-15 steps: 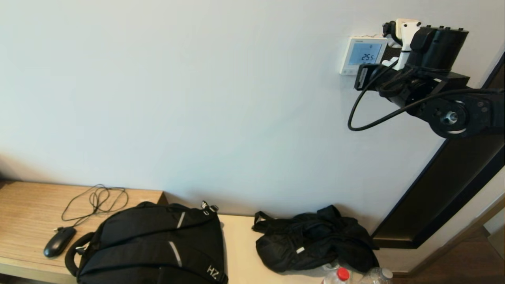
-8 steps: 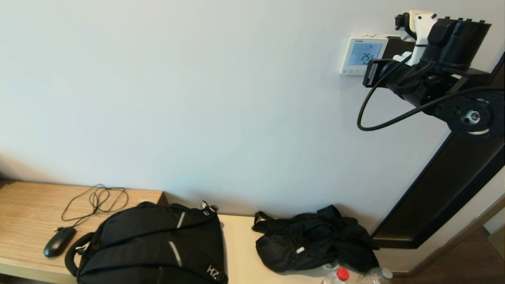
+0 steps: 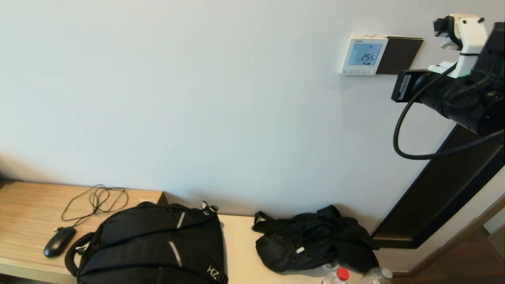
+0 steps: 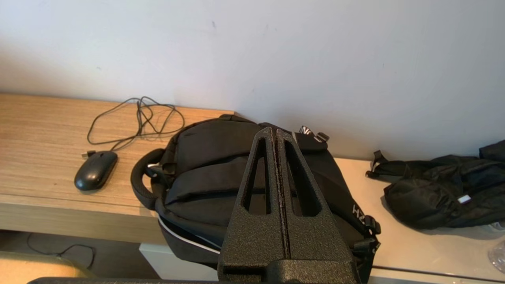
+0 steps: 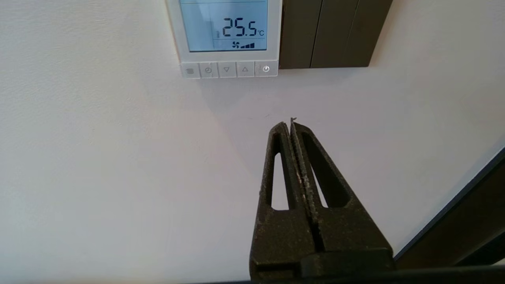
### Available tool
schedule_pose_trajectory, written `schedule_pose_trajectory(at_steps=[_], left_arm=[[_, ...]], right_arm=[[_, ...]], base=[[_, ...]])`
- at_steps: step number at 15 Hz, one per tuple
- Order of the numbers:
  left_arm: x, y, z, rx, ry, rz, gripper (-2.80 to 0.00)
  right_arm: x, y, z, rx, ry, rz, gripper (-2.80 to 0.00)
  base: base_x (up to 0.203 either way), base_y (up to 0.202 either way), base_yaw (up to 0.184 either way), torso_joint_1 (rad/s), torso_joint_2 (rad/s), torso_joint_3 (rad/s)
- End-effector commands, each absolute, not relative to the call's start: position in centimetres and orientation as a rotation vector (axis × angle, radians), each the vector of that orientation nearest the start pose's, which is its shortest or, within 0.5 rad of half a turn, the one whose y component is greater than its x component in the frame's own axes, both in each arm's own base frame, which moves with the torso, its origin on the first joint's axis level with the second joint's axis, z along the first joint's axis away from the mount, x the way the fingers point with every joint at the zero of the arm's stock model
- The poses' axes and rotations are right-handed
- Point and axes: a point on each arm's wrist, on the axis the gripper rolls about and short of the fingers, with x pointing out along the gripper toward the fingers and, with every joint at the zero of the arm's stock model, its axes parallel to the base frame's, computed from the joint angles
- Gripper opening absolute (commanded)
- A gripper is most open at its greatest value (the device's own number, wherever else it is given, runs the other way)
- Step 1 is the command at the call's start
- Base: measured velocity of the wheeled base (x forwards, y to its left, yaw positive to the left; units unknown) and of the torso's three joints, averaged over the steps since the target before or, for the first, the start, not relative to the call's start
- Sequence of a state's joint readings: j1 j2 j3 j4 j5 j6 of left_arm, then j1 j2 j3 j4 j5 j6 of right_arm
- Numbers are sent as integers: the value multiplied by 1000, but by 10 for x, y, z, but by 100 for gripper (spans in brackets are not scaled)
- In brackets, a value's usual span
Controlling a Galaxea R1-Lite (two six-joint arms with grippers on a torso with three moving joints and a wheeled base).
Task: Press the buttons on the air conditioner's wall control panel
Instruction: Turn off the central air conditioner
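Control panel [image 3: 363,56]: you find it on the wall, upper right of the head view; the display reads "25.5 °C" above a fan-bar icon.
Buttons [image 5: 226,70]: five in a row under the display; down arrow, up arrow and power symbol are legible.
Right gripper [image 5: 291,124]: fingers pressed together, holding nothing, off the panel, nearest the power button.
Left gripper [image 4: 274,131]: fingers together, empty, over the backpack [image 4: 221,173].
Backpack lettering: "HZ".
Mouse [image 3: 59,241]: lower left, on the wooden desk [image 3: 23,209].
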State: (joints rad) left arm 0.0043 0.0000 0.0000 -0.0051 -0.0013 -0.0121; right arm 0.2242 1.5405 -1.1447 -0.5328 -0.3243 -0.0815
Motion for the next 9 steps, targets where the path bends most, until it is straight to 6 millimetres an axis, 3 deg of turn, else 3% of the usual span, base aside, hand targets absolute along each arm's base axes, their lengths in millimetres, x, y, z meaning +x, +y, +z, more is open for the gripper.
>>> schedule_pose_trajectory(at_steps=[1,9], left_arm=[[-23,0,76,-12,-6,3,-280],[-23,0,76,-12,-6,3,-280]], right_arm=[[239,49,324,-50,-167,-103,-280],[143,25,300,-105,-82,-66,-280]], base=[[0,0,0,0,0,0],[0,0,0,0,0,0]])
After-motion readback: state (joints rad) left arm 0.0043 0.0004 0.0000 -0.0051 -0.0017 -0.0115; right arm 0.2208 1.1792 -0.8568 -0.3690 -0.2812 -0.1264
